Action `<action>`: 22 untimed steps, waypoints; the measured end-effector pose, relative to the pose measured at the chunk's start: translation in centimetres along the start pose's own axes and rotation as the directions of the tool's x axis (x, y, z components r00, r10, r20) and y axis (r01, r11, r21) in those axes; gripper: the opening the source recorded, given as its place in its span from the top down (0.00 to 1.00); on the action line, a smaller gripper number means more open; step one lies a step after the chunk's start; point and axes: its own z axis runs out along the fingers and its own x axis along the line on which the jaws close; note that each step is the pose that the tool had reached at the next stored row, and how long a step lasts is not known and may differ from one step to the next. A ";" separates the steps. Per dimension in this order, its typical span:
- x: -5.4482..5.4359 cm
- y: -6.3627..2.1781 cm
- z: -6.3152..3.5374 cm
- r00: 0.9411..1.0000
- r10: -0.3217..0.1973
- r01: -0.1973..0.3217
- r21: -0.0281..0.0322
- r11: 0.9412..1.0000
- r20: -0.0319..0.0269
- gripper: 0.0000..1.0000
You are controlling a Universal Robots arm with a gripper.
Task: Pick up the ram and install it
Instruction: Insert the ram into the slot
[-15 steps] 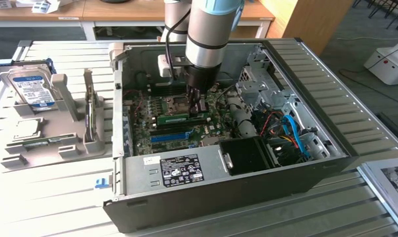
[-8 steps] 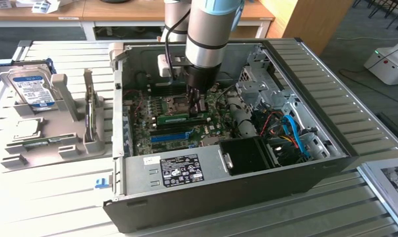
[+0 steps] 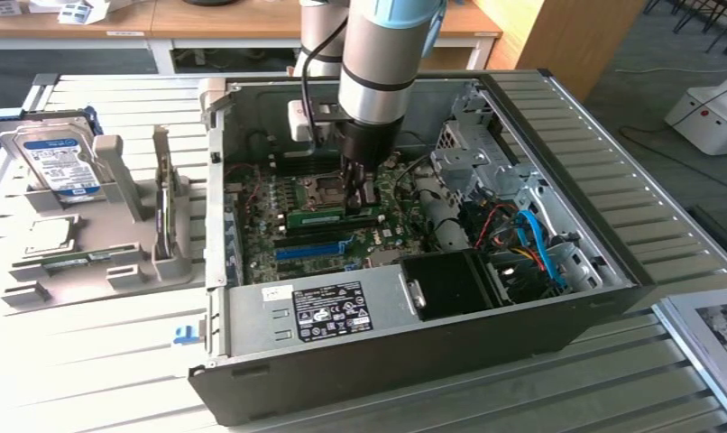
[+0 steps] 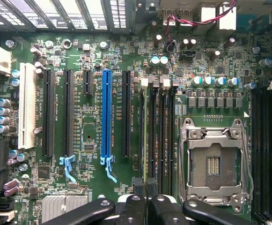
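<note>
Six entries, read from the exterior view's left across to its right.

1. Grey stand [image 3: 99, 266], at nine o'clock from the computer case [image 3: 376, 361]. It props a hard drive [image 3: 53, 161] upright and carries a square silver chip [image 3: 49, 236] lying flat. We judge this keeps spare parts waiting at fixed, reachable places.

2. Computer case, lying on its side with the panel off. The green board [image 3: 262, 225] therefore faces up and the arm can come in from above.

3. Blue slot [image 3: 306, 251] [image 4: 106, 115], empty, at seven o'clock from the gripper. It plays no part in the grip.

4. Ram [image 3: 321, 217] [image 4: 144, 126], standing on its long edge mid-board, at six o'clock from the empty chip socket [image 3: 327, 188] [image 4: 214, 164]. From the wrist it reads as a thin edge-on line running along one of the narrow black slots [image 4: 155, 131] beside the socket. We judge it is held upright so that its contact edge meets the slot squarely. We cannot tell whether it is already seated or just above.

5. Gripper [image 3: 363, 203] [image 4: 145, 185], pointing straight down. Its fingers are nearly together and pinch the thin ram near its three o'clock end, which leaves most of the stick's length free.

6. Black box [image 3: 454, 284] and blue cables [image 3: 538, 248], at four o'clock from the gripper and well apart from it.
</note>
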 end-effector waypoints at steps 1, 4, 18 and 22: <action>0.0 0.00 0.02 1.000 0.000 0.000 0.000 1.000 0.000 0.88; -0.1 0.00 0.01 1.000 0.000 0.000 0.000 1.000 0.000 0.88; -0.1 0.03 0.12 1.000 0.000 0.000 0.000 1.000 0.000 0.88; -0.1 0.02 0.16 1.000 0.000 0.000 0.000 1.000 0.000 0.88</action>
